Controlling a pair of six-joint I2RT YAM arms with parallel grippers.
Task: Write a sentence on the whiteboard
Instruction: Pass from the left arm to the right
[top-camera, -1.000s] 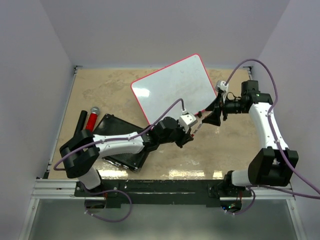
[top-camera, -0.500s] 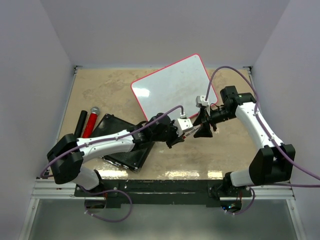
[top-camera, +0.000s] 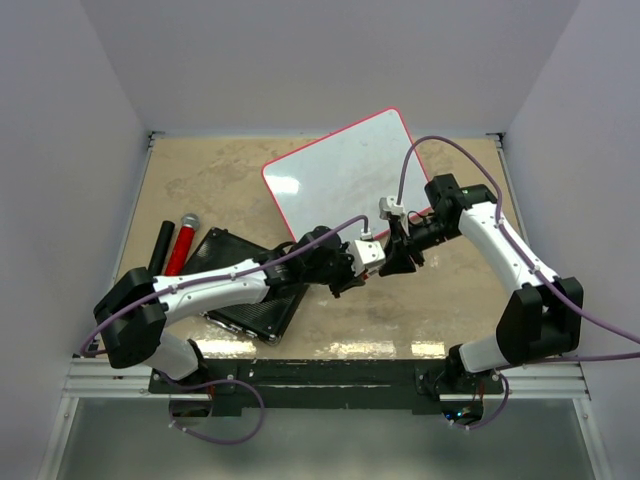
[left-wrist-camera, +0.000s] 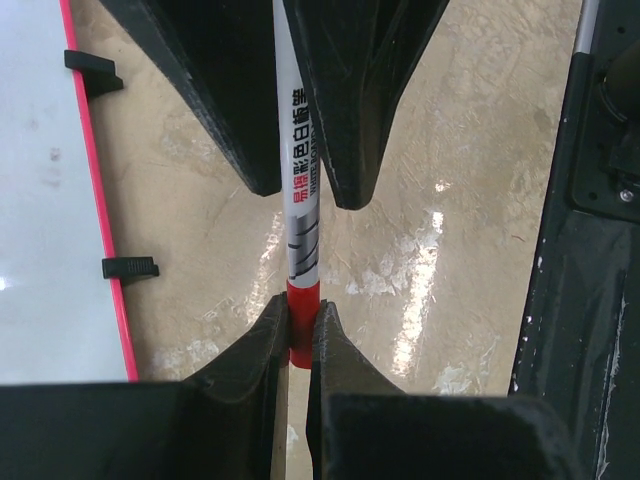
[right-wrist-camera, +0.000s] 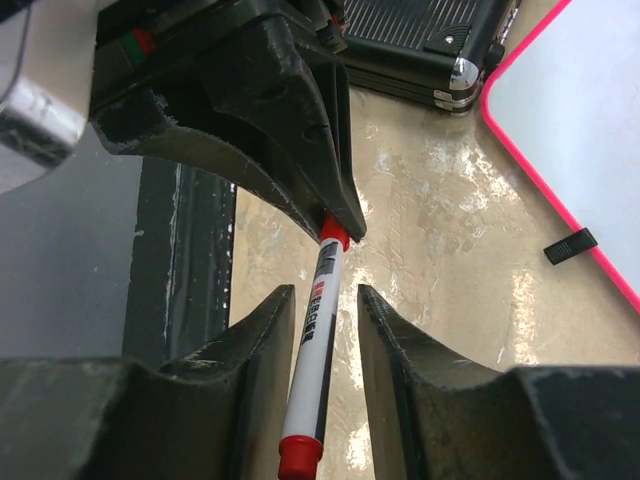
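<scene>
- My right gripper (right-wrist-camera: 325, 297) just swung in from the whiteboard's (top-camera: 345, 175) right edge to its near edge, and went from wide open to narrow around the marker (left-wrist-camera: 303, 190) barrel.
- Looks like a cap pull is coming up. The whiteboard looks blank, so no sentence yet.
- Right jaws hug the barrel with slivers of gap showing, can't tell if they're pinching.
- Left gripper (left-wrist-camera: 298, 335) is clamped tight on the marker's red end.

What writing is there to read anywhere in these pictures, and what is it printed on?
"彩色白板笔", as best it reads: black and red characters running along the marker barrel.
Small black Latin print beside those characters: too small to read.
Black and red print on the same barrel in the right wrist view: blurred, unreadable.
On the whiteboard: no writing shows.
</scene>
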